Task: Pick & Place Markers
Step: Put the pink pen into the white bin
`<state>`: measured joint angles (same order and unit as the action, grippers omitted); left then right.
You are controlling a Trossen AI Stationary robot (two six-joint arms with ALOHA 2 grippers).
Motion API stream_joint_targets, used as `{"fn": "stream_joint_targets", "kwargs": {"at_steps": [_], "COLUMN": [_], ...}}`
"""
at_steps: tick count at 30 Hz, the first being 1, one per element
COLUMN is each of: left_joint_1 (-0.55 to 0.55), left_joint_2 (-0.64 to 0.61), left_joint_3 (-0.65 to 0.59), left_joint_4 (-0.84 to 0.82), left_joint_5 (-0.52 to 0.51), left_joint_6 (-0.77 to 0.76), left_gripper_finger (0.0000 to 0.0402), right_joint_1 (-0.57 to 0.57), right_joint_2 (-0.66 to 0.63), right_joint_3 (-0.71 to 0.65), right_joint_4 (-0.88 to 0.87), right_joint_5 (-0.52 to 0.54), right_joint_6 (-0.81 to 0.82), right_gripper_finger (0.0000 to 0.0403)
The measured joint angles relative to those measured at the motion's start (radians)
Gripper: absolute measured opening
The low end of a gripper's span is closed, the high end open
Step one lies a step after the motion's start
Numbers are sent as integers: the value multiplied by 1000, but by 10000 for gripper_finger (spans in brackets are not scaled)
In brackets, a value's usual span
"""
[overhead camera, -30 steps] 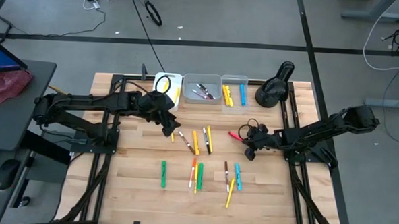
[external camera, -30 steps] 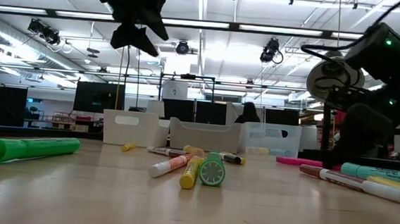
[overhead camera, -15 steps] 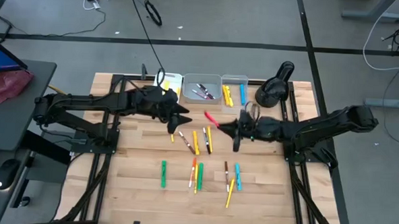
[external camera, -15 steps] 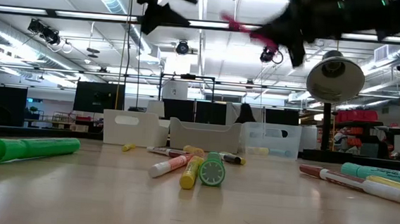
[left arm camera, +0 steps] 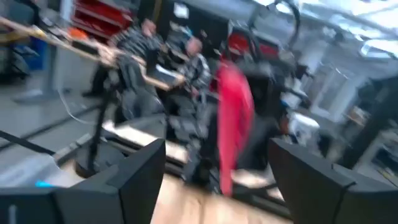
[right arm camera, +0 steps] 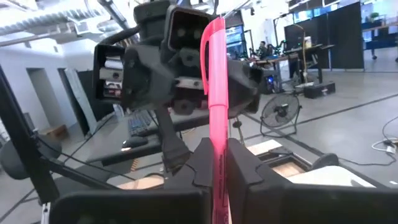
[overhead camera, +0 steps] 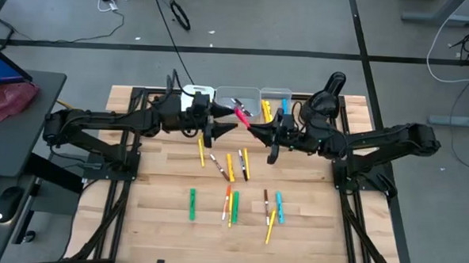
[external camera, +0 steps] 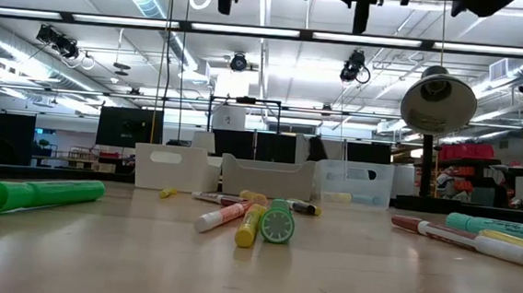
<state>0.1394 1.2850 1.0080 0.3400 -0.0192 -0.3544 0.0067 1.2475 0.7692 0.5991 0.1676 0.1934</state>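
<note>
My right gripper [overhead camera: 260,133] is shut on a pink marker [overhead camera: 243,118] high above the table's middle, near the far bins. My left gripper [overhead camera: 229,119] faces it from the left, open and level. In the left wrist view the marker [left arm camera: 233,121] stands between my left fingers [left arm camera: 146,171] with a gap on each side. The right wrist view shows the marker [right arm camera: 214,74] rising past my shut fingers, with the left gripper's body [right arm camera: 168,56] behind it. Several other markers [overhead camera: 231,165] lie flat on the wooden table [overhead camera: 151,223]. My right gripper pinches the pink marker near one end [right arm camera: 216,155] between its two fingers. The fingers come roughly level from the table's right side, and the marker runs on past their tips toward the left gripper. It is lifted clear of the table; its free end [overhead camera: 238,112] points left and far.
Three small bins stand along the far edge: a white one [overhead camera: 198,98], a clear one [overhead camera: 237,105] with dark and white markers, and a clear one [overhead camera: 275,108] with yellow and blue markers. A black lamp [overhead camera: 323,104] stands at the far right. Green, orange, yellow and blue markers [overhead camera: 233,207] lie nearer.
My right gripper has lifted the pink marker off the table's right middle, risen high, gone left and toward the far edge, and tipped up to about level. My left gripper has risen and swung from pointing down to level, facing the marker's free end.
</note>
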Motion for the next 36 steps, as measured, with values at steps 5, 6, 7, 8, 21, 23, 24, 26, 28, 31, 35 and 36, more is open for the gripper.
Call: {"fn": "stream_joint_targets", "kwargs": {"at_steps": [5,6,7,8,21,23,24,26,28,31,35,36], "left_joint_1": [10,10,10,10,9,9,10,10,11,11,4,1], "left_joint_2": [-1,-1,-1,-1,0,0,0,0,0,16,69,84], "left_joint_3": [0,0,0,0,0,0,0,0,0,1,1,1], "left_joint_4": [19,28,30,30,68,68,67,66,67,65,90,111], "left_joint_5": [-26,-24,-18,-11,19,19,17,15,17,19,16,16], "left_joint_6": [0,0,0,0,-36,-46,-46,-46,-47,-57,-101,-110], "left_gripper_finger": [286,279,271,262,124,120,121,135,158,196,234,240], "right_joint_1": [0,0,0,0,0,0,0,1,1,1,0,0], "right_joint_2": [34,41,43,43,42,42,42,42,42,42,42,42], "right_joint_3": [4,5,6,6,6,6,6,6,6,6,6,6], "right_joint_4": [42,60,64,64,68,68,68,68,74,90,115,115], "right_joint_5": [-18,-23,-23,-23,-22,-18,-10,11,19,23,28,38], "right_joint_6": [7,8,9,10,8,8,6,-2,-8,-20,-21,-23], "right_gripper_finger": [11,11,11,11,11,11,11,11,11,11,11,11]}}
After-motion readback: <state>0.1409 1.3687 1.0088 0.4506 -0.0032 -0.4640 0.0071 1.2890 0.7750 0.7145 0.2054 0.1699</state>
